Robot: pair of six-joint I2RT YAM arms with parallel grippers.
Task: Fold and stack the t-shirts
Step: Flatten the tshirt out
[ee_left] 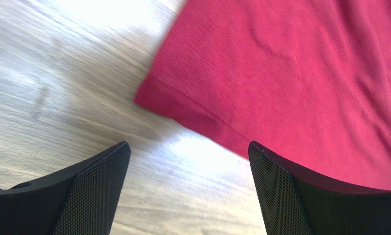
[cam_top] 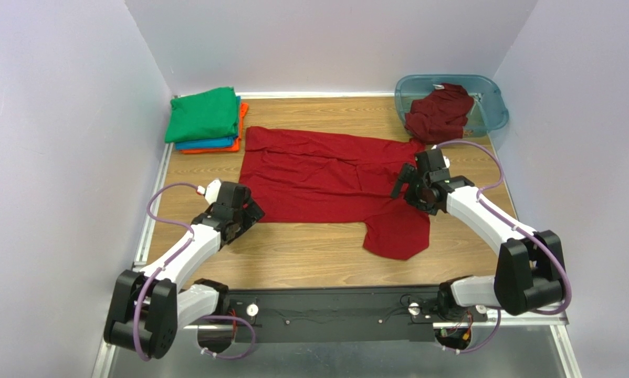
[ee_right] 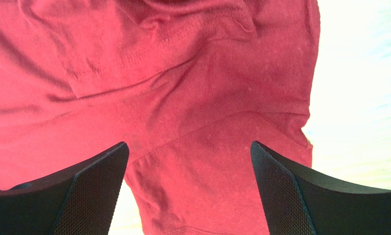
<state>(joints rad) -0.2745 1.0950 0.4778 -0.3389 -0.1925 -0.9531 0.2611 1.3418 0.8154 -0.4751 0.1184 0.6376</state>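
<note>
A dark red t-shirt (cam_top: 325, 177) lies spread on the wooden table, one sleeve pointing toward the near edge. My left gripper (cam_top: 247, 211) is open and empty above the shirt's near left corner (ee_left: 182, 107), with bare wood between its fingers. My right gripper (cam_top: 404, 189) is open and empty above the shirt's right side, over the sleeve seam (ee_right: 207, 161). A second dark red shirt (cam_top: 440, 110) lies crumpled in the teal tub (cam_top: 491, 106). A folded stack at the back left has the green shirt (cam_top: 203, 114) on top, then blue (cam_top: 207, 145), then orange (cam_top: 242, 118).
White walls close in the table on the left, back and right. The arm bases stand on a black rail (cam_top: 333, 311) at the near edge. Bare wood (cam_top: 294, 252) shows between the shirt and the rail.
</note>
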